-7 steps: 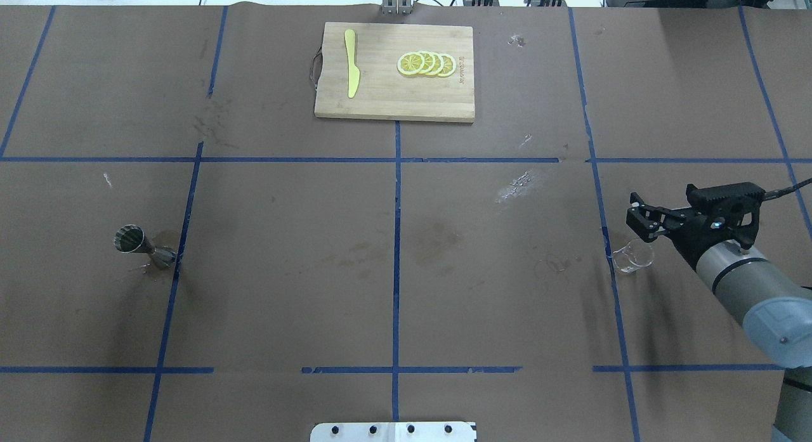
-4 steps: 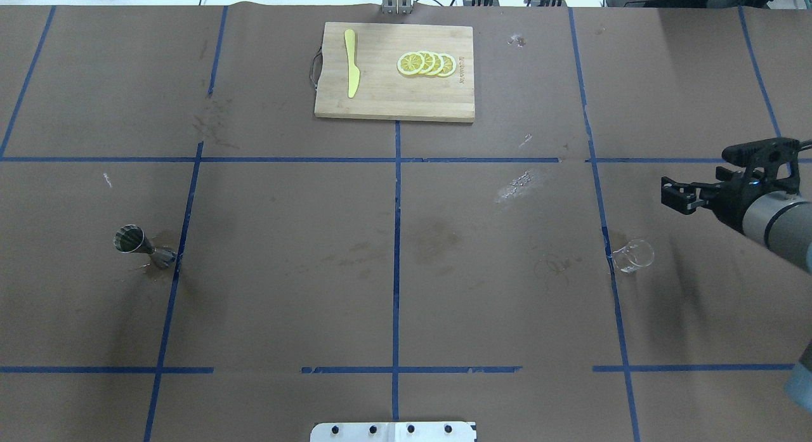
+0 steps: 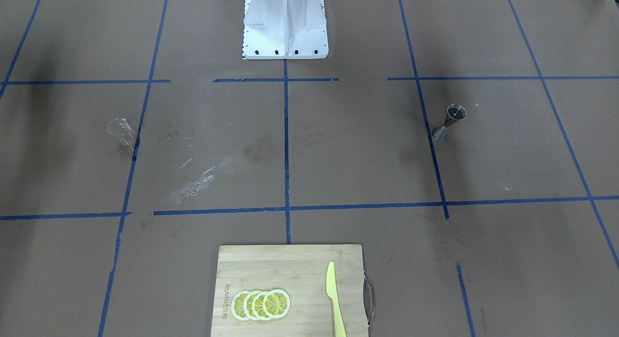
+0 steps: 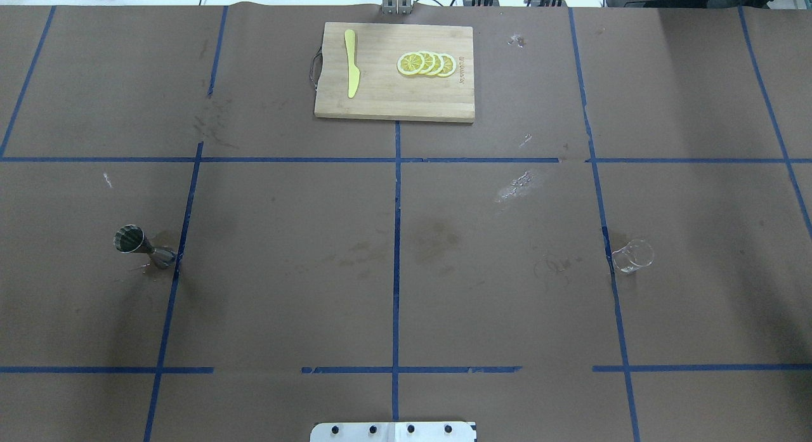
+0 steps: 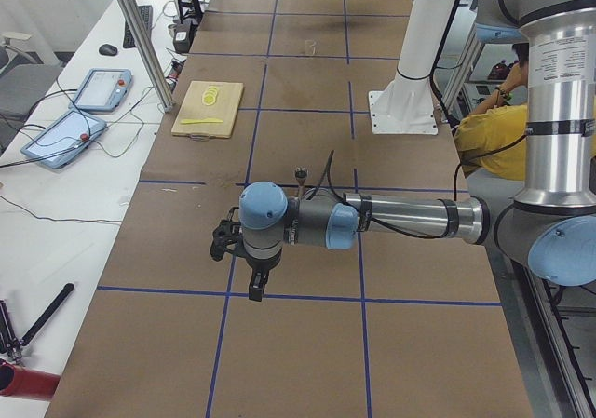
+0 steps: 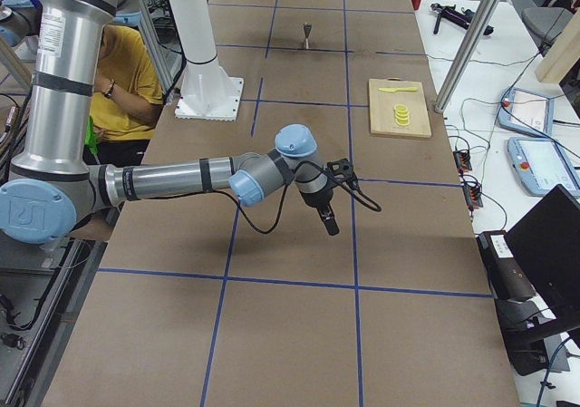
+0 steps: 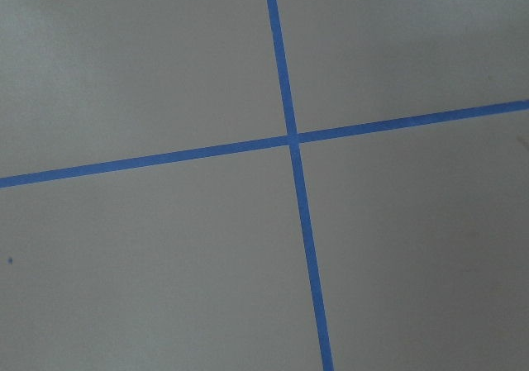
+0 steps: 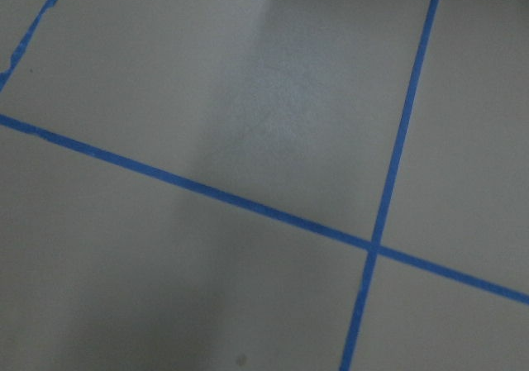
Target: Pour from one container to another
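On the table (image 4: 285,271), glass cup (image 4: 632,256) sits at the robot's right side, steel jigger (image 4: 143,245) upright, well apart at its left. Left gripper (image 5: 254,286) and right gripper (image 6: 328,221) hang over the table ends; jaws: cannot tell.

**Brown paper, a blue grid, a few bright yellows**

The table (image 4: 285,290) is wearing flat brown paper, and blue tape lines (image 4: 396,239) are ruling it into large squares. Whitish smears and darker stains are mottling it. Well away from both hands, the cutting board (image 4: 380,96) is showing pale tan wood grain under a yellow-green knife (image 4: 351,71) and yellow, white-rimmed lemon slices (image 4: 426,63). The jigger (image 4: 141,244) is gleaming steel grey, dark inside. The glass cup (image 4: 633,257) is looking clear and colourless. The left gripper (image 5: 253,292) and right gripper (image 6: 331,226) are showing black. Behind them, the left arm (image 5: 400,218) and right arm (image 6: 172,179) are shining silver-grey with light blue joint caps.
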Robot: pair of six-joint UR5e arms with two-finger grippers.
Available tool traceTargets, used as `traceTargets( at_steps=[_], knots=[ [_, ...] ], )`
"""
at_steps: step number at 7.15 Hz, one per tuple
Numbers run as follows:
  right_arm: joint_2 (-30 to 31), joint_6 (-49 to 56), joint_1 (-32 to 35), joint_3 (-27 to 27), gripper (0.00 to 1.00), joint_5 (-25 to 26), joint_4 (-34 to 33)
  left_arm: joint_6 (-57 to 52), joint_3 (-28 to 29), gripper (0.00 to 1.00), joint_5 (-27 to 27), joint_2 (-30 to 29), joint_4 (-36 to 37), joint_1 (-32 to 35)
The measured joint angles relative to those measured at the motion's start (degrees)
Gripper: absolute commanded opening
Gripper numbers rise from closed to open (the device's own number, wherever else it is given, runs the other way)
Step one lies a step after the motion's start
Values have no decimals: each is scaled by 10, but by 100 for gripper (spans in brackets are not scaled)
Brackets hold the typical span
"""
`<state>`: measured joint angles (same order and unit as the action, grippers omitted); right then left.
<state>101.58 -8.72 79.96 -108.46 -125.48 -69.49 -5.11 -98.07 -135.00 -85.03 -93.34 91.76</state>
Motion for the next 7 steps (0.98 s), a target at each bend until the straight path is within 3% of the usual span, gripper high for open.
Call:
traceTargets(
  at_steps=[2, 3, 7],
  knots=[
    [-8, 38, 68, 1, 100, -55, -165, -1, 1, 100, 0, 1, 0, 0],
    [4, 42, 81, 2, 100, -61, -203, -1, 1, 100, 0, 1, 0, 0],
    [40, 45, 98, 8, 100, -65, -221, -1, 0, 100, -1, 1, -1, 0]
  ],
)
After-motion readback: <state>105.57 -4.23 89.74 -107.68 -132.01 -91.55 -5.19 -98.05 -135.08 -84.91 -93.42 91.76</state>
